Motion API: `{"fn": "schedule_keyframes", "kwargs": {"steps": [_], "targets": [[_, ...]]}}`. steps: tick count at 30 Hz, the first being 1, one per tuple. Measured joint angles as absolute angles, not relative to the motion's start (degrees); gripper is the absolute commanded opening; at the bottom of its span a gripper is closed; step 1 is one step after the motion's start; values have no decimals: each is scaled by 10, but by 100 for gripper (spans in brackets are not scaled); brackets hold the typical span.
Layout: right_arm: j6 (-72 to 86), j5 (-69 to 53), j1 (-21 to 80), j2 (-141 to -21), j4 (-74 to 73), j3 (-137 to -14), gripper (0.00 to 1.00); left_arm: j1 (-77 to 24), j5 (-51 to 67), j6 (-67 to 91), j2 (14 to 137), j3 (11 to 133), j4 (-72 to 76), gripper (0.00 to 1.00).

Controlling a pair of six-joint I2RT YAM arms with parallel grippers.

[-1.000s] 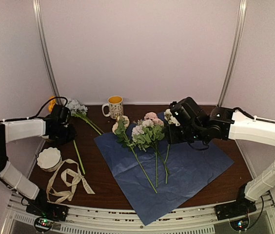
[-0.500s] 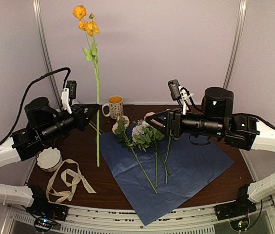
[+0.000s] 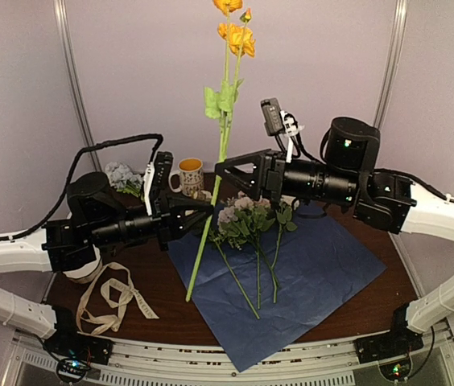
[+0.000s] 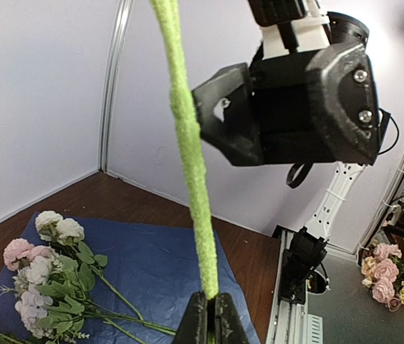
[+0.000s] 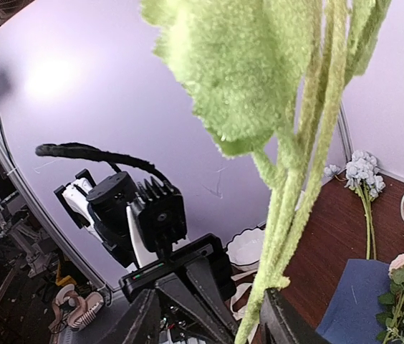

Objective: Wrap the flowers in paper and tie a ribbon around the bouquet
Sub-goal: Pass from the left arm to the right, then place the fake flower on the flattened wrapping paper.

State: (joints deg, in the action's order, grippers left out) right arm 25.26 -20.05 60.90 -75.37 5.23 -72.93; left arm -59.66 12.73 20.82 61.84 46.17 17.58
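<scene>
A long orange-bloomed flower (image 3: 224,121) stands upright in the air, tilted right, over the left edge of the blue paper (image 3: 323,269). My left gripper (image 3: 209,207) is shut on its green stem (image 4: 195,179) low down, with the stem's foot hanging below. From the right, my right gripper (image 3: 220,169) stands open, its two fingers either side of the stem (image 5: 273,272) just above the left gripper. Several flowers (image 3: 245,219) lie on the paper, stems toward me. The beige ribbon (image 3: 114,297) lies curled at the front left.
A white-and-yellow mug (image 3: 188,174) stands at the back, with a pale blue flower (image 3: 122,175) lying to its left. A white scalloped bowl (image 5: 248,247) sits at the left, mostly hidden under my left arm in the top view.
Both arms rose from the table. The left lifted the orange flower upright and carried it right toward the paper. The right gripper turned to face it and closed in round the stem.
</scene>
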Motion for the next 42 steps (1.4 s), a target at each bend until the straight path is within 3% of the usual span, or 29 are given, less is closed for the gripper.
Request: {"fn": "schedule_keyframes", "kwargs": {"steps": [6, 7, 10, 13, 14, 16, 17, 20, 25, 34, 39, 42], "targets": [[252, -162, 610, -759, 34, -729, 37, -609, 140, 206, 637, 466, 197, 0], [252, -154, 610, -759, 30, -729, 33, -610, 142, 206, 638, 466, 198, 0], [250, -137, 610, -759, 24, -729, 0, -612, 145, 205, 638, 466, 201, 0], [258, -130, 613, -760, 22, -731, 0, -611, 142, 205, 642, 466, 200, 0], [258, -126, 615, -761, 19, -732, 0, -611, 142, 205, 644, 466, 200, 13], [260, -117, 615, -762, 5, -736, 0, -612, 138, 204, 647, 466, 196, 54], [260, -106, 615, -763, -6, -739, 0, -612, 135, 200, 648, 466, 191, 67], [268, -61, 596, -764, -68, -750, 0, -611, 114, 194, 652, 487, 138, 85], [302, -43, 494, -782, -163, -750, 0, -568, 56, 192, 695, 569, 5, 87], [347, -142, 349, -918, -206, -702, 0, -347, 7, 240, 860, 608, -216, 85], [355, -158, 318, -1002, -218, -711, 21, -315, 15, 248, 901, 588, -256, 75], [356, -155, 307, -1028, -229, -718, 29, -301, 19, 250, 906, 589, -256, 73]]}}
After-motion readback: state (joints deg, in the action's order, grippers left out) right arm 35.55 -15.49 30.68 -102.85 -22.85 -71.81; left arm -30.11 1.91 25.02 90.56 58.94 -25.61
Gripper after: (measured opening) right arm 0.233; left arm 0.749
